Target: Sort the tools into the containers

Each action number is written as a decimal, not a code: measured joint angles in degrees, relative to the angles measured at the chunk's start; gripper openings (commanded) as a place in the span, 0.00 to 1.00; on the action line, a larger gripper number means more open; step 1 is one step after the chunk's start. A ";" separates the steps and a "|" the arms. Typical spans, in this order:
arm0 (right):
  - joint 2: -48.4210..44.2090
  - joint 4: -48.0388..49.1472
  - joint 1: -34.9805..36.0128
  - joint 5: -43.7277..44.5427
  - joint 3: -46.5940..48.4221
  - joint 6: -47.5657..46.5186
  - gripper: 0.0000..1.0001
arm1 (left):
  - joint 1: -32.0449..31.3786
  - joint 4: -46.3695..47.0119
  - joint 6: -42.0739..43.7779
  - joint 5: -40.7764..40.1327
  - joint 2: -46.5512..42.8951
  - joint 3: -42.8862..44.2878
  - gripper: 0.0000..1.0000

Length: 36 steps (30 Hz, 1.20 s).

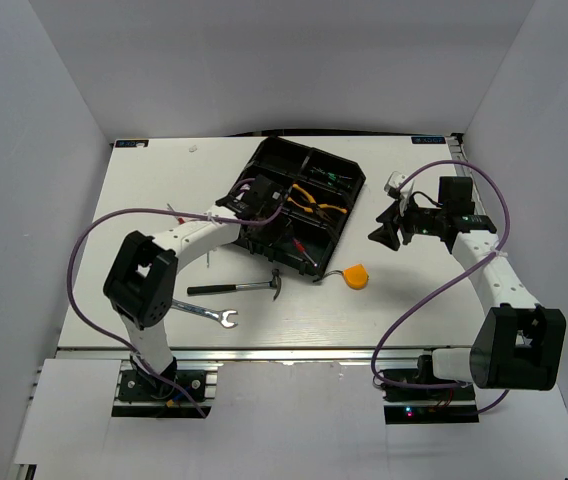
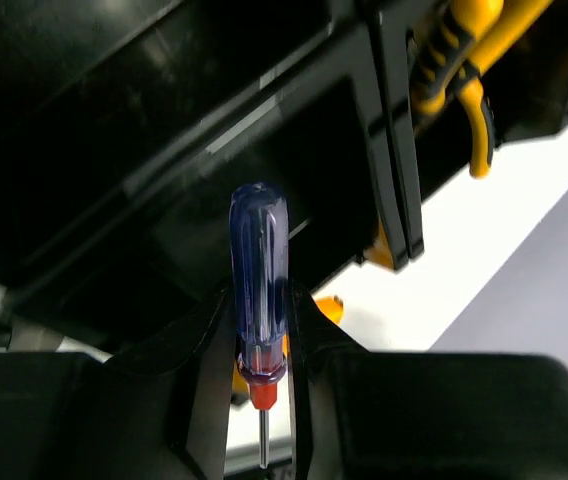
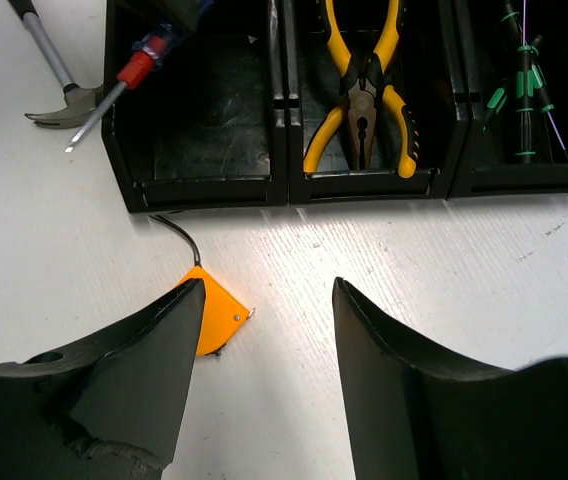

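Glossy black plastic tray (image 3: 280, 150) and matt white table (image 3: 444, 260); a screwdriver (image 2: 257, 270) with clear blue plastic handle and bare metal shaft; pliers (image 3: 364, 110) with smooth yellow grips; a bright metal wrench (image 1: 205, 313)

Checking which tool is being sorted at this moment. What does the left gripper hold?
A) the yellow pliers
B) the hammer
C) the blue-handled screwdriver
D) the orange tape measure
C: the left wrist view shows the left gripper shut on the blue-handled screwdriver, with the handle standing up between its fingers.
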 measured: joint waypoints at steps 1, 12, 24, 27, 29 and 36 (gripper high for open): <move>-0.04 0.00 -0.04 -0.04 0.00 0.02 0.61 | 0.00 0.02 -0.09 -0.22 0.81 0.46 0.32; -0.04 -0.07 -1.14 -0.37 -0.61 0.07 0.61 | 0.04 0.81 -0.39 -0.63 2.21 2.91 0.64; -0.04 -2.01 -1.68 -1.51 -0.74 -1.51 0.62 | 5.01 5.27 17.90 -2.91 -10.54 -0.11 0.48; -0.04 -2.67 -1.68 -1.75 -0.74 -1.97 0.62 | 12.22 9.22 25.42 0.92 -19.87 -6.80 0.47; -0.04 -2.91 -1.68 -1.84 -0.74 -2.25 0.62 | 18.51 9.51 29.57 2.99 -24.41 -10.08 0.51; -0.02 -4.04 -1.68 -2.32 -0.74 -3.06 0.61 | 32.26 7.43 39.67 6.34 -21.14 -13.73 0.58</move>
